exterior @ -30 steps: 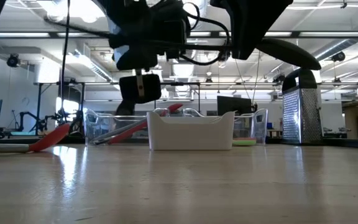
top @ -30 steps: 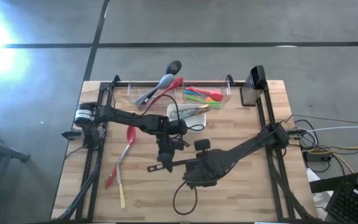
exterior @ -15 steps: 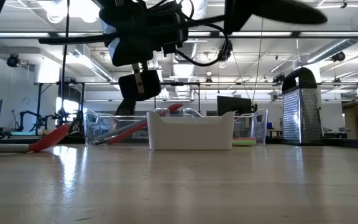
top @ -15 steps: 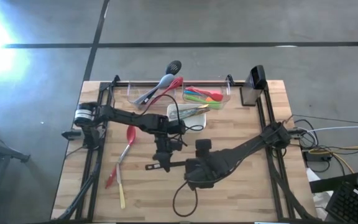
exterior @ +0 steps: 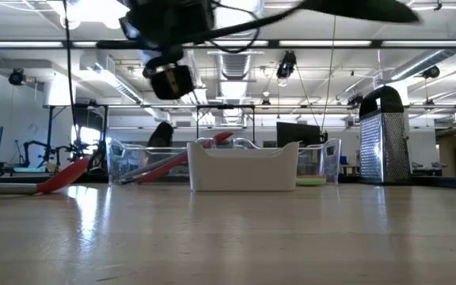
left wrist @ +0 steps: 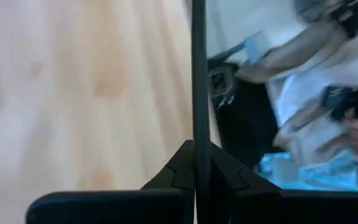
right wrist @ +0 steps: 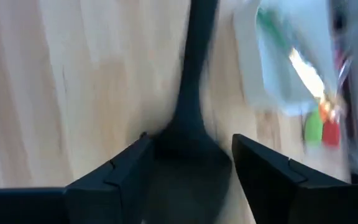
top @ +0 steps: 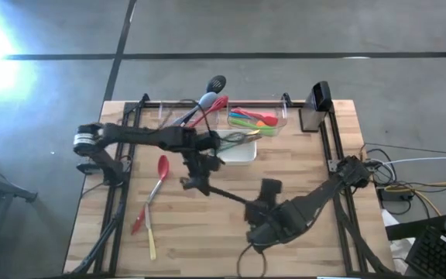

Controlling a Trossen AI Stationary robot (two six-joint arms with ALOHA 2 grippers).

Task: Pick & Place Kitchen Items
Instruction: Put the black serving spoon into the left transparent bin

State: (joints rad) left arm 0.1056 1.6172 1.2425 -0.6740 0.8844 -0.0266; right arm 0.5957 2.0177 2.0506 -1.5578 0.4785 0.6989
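Note:
A slim black utensil (top: 221, 195) hangs in the air over the middle of the table, between my two grippers. My left gripper (top: 196, 180) is shut on its thin handle, and also shows high in the low view (exterior: 169, 79). My right gripper (top: 255, 212) has the utensil's broad end between its fingers. A red spoon (top: 162, 167) and a yellow-handled utensil (top: 152, 242) lie flat on the table's left part. My left gripper pinches the black utensil's thin handle (left wrist: 197, 134) between its two fingers, near the handle's free end. The handle runs straight on past the fingertips. The utensil is lifted clear of the table. My right gripper has the utensil's broad end (right wrist: 188, 140) between its two widely spaced fingers (right wrist: 126, 171). The end fills the gap. The handle runs away from the fingers toward the left gripper.
Two clear bins stand at the far edge. The left bin (top: 178, 118) holds grey, red and black utensils, and the right bin (top: 279, 122) holds coloured ones. A white square dish (top: 238, 152) with utensils stands in front of them. A box grater (top: 316, 106) is at the far right.
Both grippers have risen with the black utensil. My left gripper has gone toward the far edge and my right gripper toward the near edge. The utensil, which lay across the table left to right, now slants from far left to near right.

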